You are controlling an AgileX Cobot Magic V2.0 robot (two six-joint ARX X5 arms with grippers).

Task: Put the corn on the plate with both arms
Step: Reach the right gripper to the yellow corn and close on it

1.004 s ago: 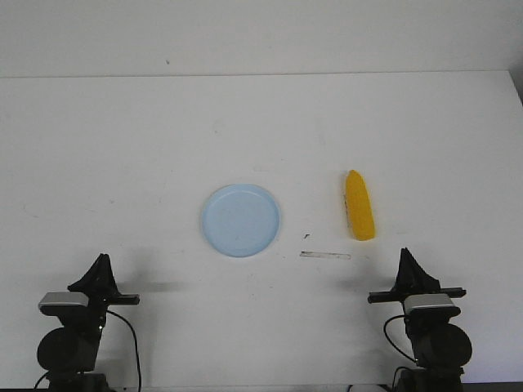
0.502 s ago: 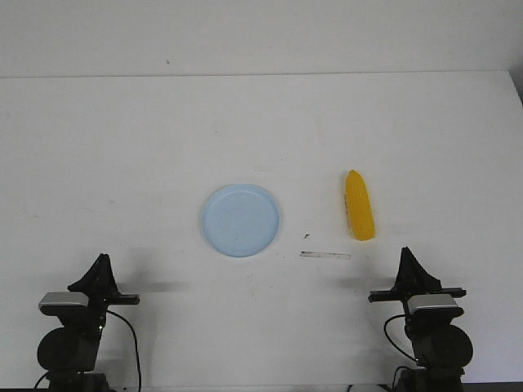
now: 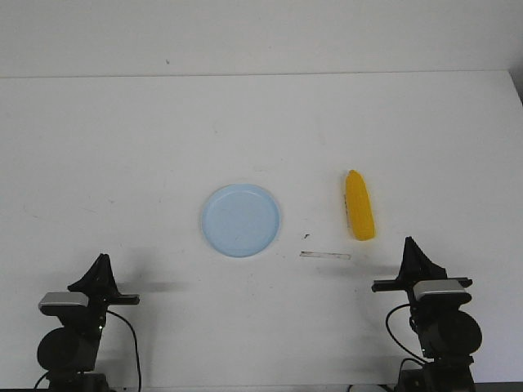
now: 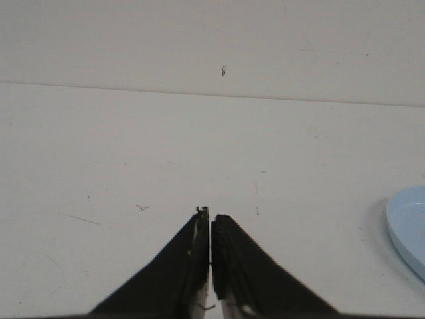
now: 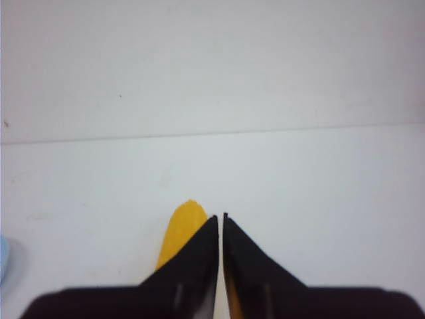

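The right arm [image 3: 433, 322] has shifted a little to the right and farther from the bench's [image 3: 122, 155] front edge since a second ago; nothing else has moved. Its pincer [image 5: 220, 222] is pressed together, empty, pointing at the corn [image 3: 358, 206], which lies flat on the bench just ahead. The plate [image 3: 240, 220] sits bare to the corn's left, apart from it. The left pincer [image 4: 210, 216] is also together, holding nothing, near the front-left corner.
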